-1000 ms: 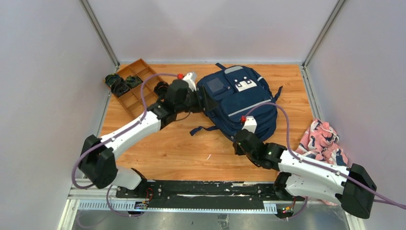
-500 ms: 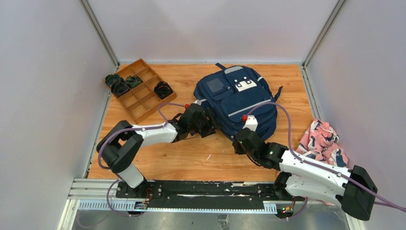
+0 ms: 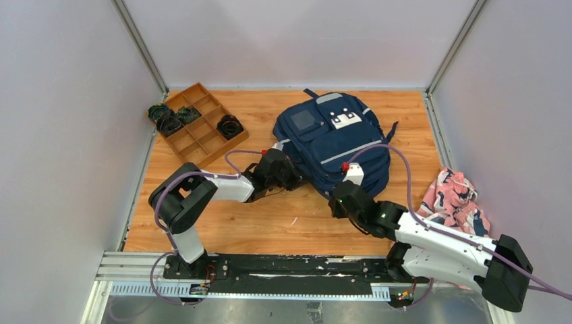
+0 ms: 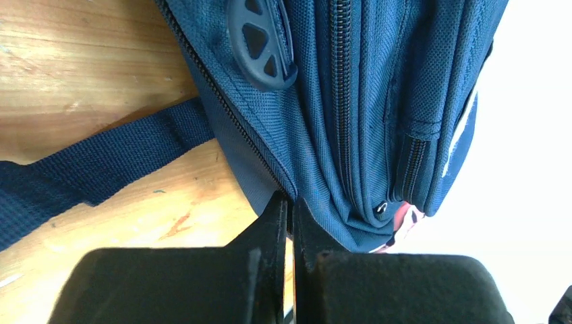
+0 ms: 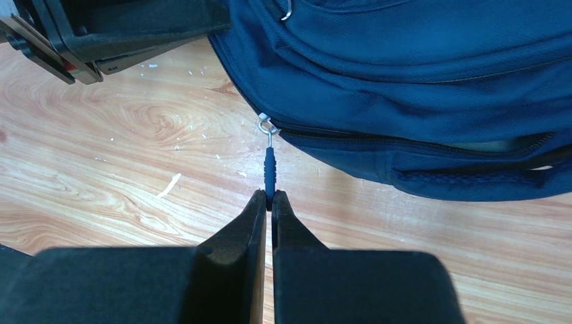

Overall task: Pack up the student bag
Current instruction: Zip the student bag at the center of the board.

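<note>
Top view: the student bag lies on the desk, directly ahead of the left gripper and right gripper.

Left wrist view: its jaws are pinched nearly closed on the bag's fabric edge.

Right wrist view: its jaws are clamped narrow on the blue zipper pull.

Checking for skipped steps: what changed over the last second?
The left gripper came down from above the student bag's left side to its near-left edge, where it pinches the fabric. The right gripper kept hold of the zipper pull; tray and pink cloth stayed put.
</note>
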`<state>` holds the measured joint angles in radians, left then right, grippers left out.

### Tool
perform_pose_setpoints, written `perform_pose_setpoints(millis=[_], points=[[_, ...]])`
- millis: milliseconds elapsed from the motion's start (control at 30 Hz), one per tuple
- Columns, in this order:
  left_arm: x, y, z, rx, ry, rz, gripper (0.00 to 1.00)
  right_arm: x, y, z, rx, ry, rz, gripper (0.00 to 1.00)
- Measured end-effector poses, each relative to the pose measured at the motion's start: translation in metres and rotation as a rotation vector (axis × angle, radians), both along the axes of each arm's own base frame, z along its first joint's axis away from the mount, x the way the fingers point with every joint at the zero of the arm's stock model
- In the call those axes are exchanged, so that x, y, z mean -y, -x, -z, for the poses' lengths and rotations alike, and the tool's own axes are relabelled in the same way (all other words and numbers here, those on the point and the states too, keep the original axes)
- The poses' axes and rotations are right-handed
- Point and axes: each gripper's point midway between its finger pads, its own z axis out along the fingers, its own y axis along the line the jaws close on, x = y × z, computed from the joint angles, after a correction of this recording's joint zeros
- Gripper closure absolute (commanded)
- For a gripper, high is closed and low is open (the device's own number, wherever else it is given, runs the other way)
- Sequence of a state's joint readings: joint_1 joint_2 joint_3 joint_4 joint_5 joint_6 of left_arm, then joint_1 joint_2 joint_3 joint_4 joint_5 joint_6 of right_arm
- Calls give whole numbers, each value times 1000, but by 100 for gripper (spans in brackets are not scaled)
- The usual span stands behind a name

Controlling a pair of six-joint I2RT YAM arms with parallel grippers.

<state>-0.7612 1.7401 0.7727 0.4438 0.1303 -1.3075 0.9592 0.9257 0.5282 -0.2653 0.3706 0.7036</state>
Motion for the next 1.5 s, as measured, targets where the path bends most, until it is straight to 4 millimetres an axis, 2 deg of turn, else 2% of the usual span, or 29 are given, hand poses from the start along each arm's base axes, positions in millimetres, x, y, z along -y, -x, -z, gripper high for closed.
perform_pose_setpoints(millis=[67,133,300,367,500,567,600,667,767,867,967,1100,1167,1233,1300,1333,1433,1500], points=[[-6,-1,-1,-4,14,4,100,1,0,-4,9,-8,0,100],[-20,-8,-4,-1,25,-5,100,4,1,-9,24,-21,2,100],[-76,-47,-17,46,4,-95,100,18,4,-15,49,-33,27,100],[-93,-58,-19,57,-22,-107,100,24,2,-17,58,-40,46,100],[-98,-66,-25,60,-89,-36,100,37,-5,-17,65,-58,99,100],[-98,-78,-30,74,-138,1,100,48,-8,-11,56,-46,140,100],[-97,-84,-32,83,-158,14,98,53,-10,-7,49,-39,158,100],[-103,-100,-34,89,-201,26,72,56,-13,-5,42,-43,175,100],[-110,-117,-37,121,-265,38,53,50,-14,-9,42,-60,149,100],[-123,-133,-57,194,-314,10,50,48,-12,-3,10,-37,121,100],[-117,-116,-79,251,-356,30,50,40,-11,0,-29,-26,87,100],[-85,-53,-113,333,-317,117,50,30,-14,2,-63,-19,58,100],[-71,-17,-121,349,-272,149,50,26,-16,1,-66,-21,49,100],[-64,8,-120,337,-233,158,50,24,-16,1,-67,-22,42,100],[-56,27,-108,300,-211,155,49,23,-17,-1,-64,-23,38,100],[-52,35,-99,271,-211,150,44,22,-18,-1,-63,-24,36,100],[-37,50,-80,203,-213,156,41,21,-18,1,-67,-22,30,100],[-27,52,-71,171,-203,149,40,21,-17,1,-69,-21,28,100]])
